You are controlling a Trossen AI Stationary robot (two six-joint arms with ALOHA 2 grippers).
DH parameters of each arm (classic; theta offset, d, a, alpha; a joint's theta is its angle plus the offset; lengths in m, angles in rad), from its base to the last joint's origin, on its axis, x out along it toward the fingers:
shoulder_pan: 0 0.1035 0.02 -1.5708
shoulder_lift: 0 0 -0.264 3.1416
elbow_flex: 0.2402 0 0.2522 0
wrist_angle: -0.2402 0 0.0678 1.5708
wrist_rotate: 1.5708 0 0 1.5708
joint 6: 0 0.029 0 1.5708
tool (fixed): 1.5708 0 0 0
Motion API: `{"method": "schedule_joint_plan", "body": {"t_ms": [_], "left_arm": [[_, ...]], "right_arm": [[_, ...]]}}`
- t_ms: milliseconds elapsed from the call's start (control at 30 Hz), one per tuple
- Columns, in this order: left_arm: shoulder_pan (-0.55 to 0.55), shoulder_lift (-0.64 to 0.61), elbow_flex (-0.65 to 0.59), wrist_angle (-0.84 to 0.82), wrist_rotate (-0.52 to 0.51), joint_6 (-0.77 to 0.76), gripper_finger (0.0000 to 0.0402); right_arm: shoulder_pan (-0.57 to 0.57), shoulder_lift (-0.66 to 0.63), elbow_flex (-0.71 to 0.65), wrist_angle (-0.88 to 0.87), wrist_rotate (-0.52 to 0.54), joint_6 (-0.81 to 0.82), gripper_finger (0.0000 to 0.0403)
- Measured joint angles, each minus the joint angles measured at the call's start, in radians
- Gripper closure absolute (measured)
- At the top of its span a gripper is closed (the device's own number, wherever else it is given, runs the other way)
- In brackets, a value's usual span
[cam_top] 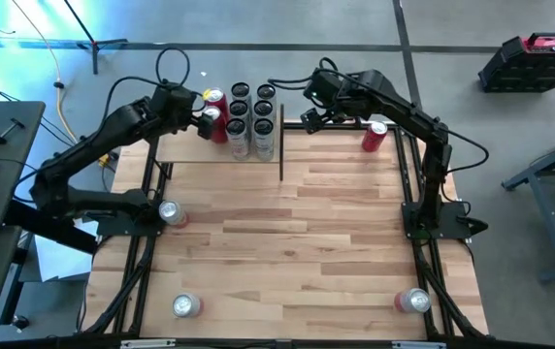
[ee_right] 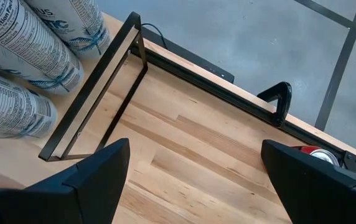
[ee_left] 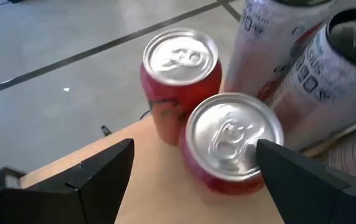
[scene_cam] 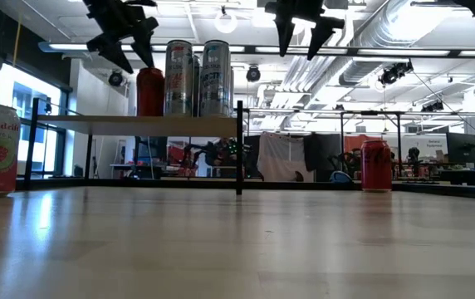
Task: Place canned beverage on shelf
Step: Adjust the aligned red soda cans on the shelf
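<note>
Butcher-block wooden tabletop (cam_top: pixel 287 223) carries the small light-wood shelf (cam_top: pixel 176 148) at its far edge. On it, the short red can (ee_left: pixel 231 143) sits upright between the left gripper's (ee_left: pixel 193 171) spread, empty fingers, beside another red can (ee_left: pixel 179 74). To finish cleanly, lift straight up without nudging either can; the right gripper (ee_right: pixel 193 180) hovers open near the shelf's black post (ee_right: pixel 94 93).

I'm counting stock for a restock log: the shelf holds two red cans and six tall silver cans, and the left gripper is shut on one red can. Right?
Not quite. The left gripper is open, its fingers either side of the nearer red can without clamping it, as the left wrist view shows. The shelf does hold two red cans and six tall silver cans.
</note>
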Motion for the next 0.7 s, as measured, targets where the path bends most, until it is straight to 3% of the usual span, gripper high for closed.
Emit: {"method": "schedule_joint_plan", "body": {"t_ms": [300, 433, 600, 700], "left_arm": [[0.001, -0.047, -0.002, -0.056, -0.132, 0.020, 0.0076], [0.001, -0.057, -0.002, -0.046, -0.115, 0.018, 0.0076], [-0.009, -0.070, -0.002, -0.019, -0.001, -0.038, 0.0076], [-0.018, -0.061, -0.004, -0.008, -0.008, -0.050, 0.0076]], "right_arm": [[0.000, 0.000, 0.000, 0.003, 0.000, 0.000, 0.0054], [0.000, 0.000, 0.000, 0.012, 0.000, 0.000, 0.0054], [0.000, 0.000, 0.000, 0.015, 0.000, 0.000, 0.0054], [0.000, 0.000, 0.000, 0.016, 0.000, 0.000, 0.0054]]}}
